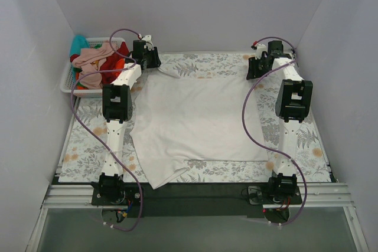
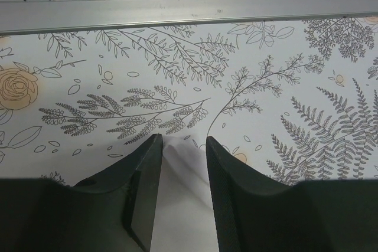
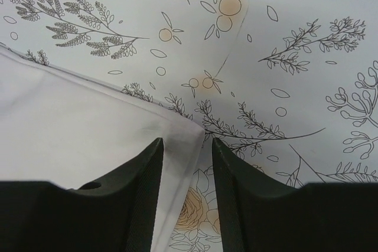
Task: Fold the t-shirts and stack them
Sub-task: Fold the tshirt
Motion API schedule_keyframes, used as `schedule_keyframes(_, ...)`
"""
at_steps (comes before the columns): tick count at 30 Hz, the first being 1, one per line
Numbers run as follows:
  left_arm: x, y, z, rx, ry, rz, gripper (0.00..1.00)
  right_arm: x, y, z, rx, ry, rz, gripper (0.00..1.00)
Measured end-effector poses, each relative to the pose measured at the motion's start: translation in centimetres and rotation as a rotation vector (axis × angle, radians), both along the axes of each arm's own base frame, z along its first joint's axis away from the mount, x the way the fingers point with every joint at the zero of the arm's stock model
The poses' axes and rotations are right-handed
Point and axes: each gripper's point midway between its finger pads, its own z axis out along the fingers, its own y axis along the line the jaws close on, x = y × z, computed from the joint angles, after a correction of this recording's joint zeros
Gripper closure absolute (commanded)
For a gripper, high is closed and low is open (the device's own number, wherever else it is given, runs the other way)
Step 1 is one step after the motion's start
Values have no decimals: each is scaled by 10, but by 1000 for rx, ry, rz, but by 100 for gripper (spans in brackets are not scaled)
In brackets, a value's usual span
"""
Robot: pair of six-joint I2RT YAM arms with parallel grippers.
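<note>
A large plain white t-shirt [image 1: 195, 119] lies spread flat on the floral table cover. My left gripper [image 1: 147, 57] is open at its far left corner; in the left wrist view a point of white cloth [image 2: 180, 199] lies between the open fingers [image 2: 182, 141]. My right gripper [image 1: 258, 68] is open at the shirt's far right corner; in the right wrist view the shirt corner [image 3: 180, 140] lies between the spread fingers [image 3: 186, 143]. Pink, dark red, orange and teal shirts [image 1: 94, 60] are piled in the basket.
A white lattice basket [image 1: 68, 84] stands at the far left beside the left arm. The floral cover [image 1: 307, 146] ends at a metal rail along the back wall [image 2: 177, 13]. Grey walls close in on both sides.
</note>
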Motion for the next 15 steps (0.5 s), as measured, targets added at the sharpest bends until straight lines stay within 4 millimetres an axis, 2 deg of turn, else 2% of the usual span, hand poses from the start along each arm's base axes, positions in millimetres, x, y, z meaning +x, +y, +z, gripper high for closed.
schedule_keyframes(7, 1, -1, 2, -3, -5, -2, 71, -1, 5, -1, 27, 6, 6, 75)
schedule_keyframes(8, 1, -1, 2, -3, -6, -3, 73, -1, 5, -1, 28, 6, 6, 81)
schedule_keyframes(9, 1, -1, 2, -3, -7, -3, 79, -1, 5, -1, 28, 6, 7, 85)
schedule_keyframes(10, 1, -1, 3, -5, -8, -2, 82, -1, 5, -1, 31, 7, 7, 89)
schedule_keyframes(11, 2, -1, 3, -6, -10, -2, 85, -1, 5, 0, 32, 7, 7, 98)
schedule_keyframes(15, 3, -1, 5, -7, -17, -2, 100, -1, 6, 0, 38, 9, 6, 99)
